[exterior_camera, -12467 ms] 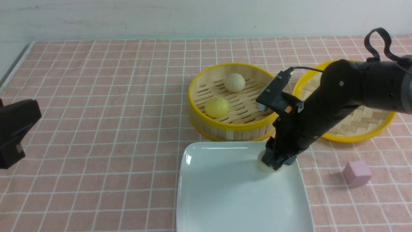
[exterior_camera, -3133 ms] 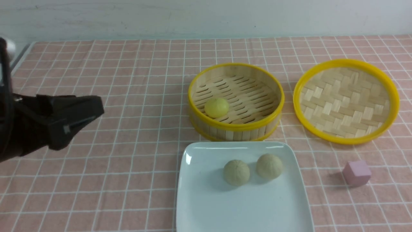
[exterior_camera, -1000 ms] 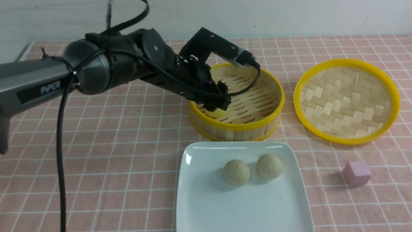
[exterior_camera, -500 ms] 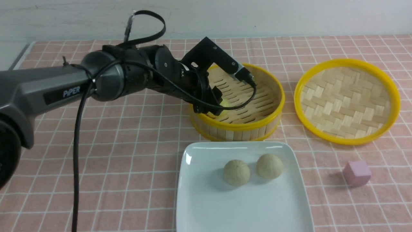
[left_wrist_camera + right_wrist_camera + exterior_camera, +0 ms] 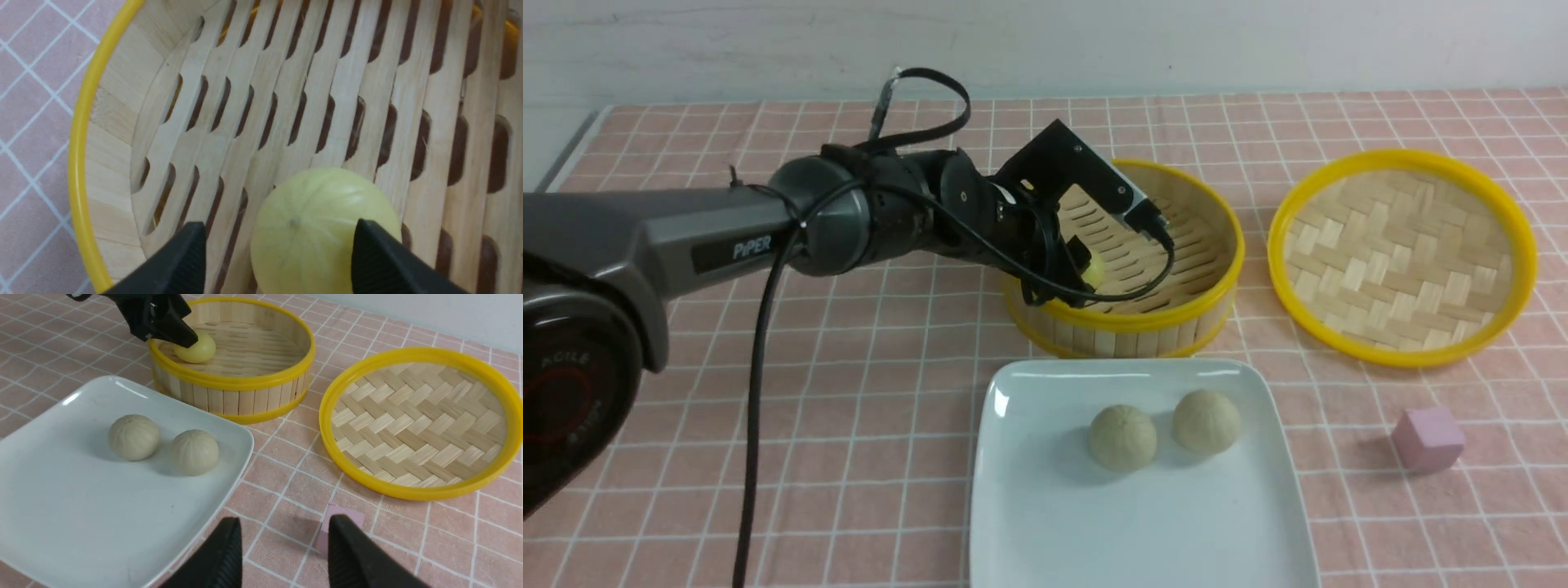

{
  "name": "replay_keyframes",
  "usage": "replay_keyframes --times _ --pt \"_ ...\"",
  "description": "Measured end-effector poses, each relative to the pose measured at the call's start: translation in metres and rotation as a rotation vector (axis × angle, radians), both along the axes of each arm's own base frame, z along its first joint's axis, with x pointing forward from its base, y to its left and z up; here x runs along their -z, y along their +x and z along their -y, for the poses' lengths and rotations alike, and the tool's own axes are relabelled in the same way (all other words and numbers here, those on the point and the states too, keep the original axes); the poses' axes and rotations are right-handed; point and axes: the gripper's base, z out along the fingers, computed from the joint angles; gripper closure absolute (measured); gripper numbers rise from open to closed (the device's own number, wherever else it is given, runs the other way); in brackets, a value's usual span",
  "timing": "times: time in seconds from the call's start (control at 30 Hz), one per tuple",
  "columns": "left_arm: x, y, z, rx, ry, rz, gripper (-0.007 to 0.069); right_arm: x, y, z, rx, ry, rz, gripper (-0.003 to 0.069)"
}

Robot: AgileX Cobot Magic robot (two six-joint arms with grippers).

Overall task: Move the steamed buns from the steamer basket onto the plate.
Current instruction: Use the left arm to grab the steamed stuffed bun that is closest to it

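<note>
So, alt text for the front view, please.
Left gripper reaches into a bamboo steamer basket over a partly hidden yellow bun. Nearer, two beige buns sit on a white plate; a woven lid and pink cube lie right.

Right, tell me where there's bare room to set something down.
Free: the near half of the plate, below the two beige buns; the tablecloth left of the plate; the strip between plate and pink cube.
Crowded: the steamer basket's left side, with left gripper and yellow bun.

The plate is showing glossy white; the steamer basket is showing slatted bamboo with smooth yellow rims.
</note>
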Motion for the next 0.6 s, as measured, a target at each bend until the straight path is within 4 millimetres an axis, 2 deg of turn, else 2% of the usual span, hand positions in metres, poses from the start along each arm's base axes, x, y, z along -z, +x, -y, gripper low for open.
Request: replay_keyframes --times 0.1,0.17,0.2,0.23,0.27,0.37,0.43,0.6 --pt "-0.001 0.002 0.0 -0.008 -0.007 0.023 0.0241 0.0 0.0 0.0 0.001 -0.001 -0.002 0.0347" --pt "-0.002 0.002 0.0 -0.01 -0.009 0.03 0.0332 0.0 0.0 0.0 0.001 -0.001 -0.003 0.0347" --pt "-0.001 0.002 0.0 -0.01 -0.008 0.029 0.0404 0.0 0.0 0.0 0.001 -0.001 -0.003 0.0347" --pt "-0.001 0.002 0.0 -0.01 -0.008 0.029 0.0442 0.0 0.0 0.0 0.001 -0.001 -0.003 0.0347" --pt "0.0 0.002 0.0 -0.009 -0.007 0.027 0.0548 0.0 0.0 0.0 0.001 -0.001 -0.003 0.0351" --pt "0.001 0.002 0.0 -0.007 -0.003 0.017 0.0607 0.0 0.0 0.0 0.001 -0.001 -0.003 0.0362" --pt "0.001 0.001 0.0 -0.003 -0.001 0.008 0.0617 0.0 0.0 0.0 0.001 -0.001 -0.003 0.0369" --pt "-0.03 -0.007 -0.003 0.004 -0.03 0.034 0.0623 0.0 0.0 0.0 0.001 -0.001 -0.004 0.04"
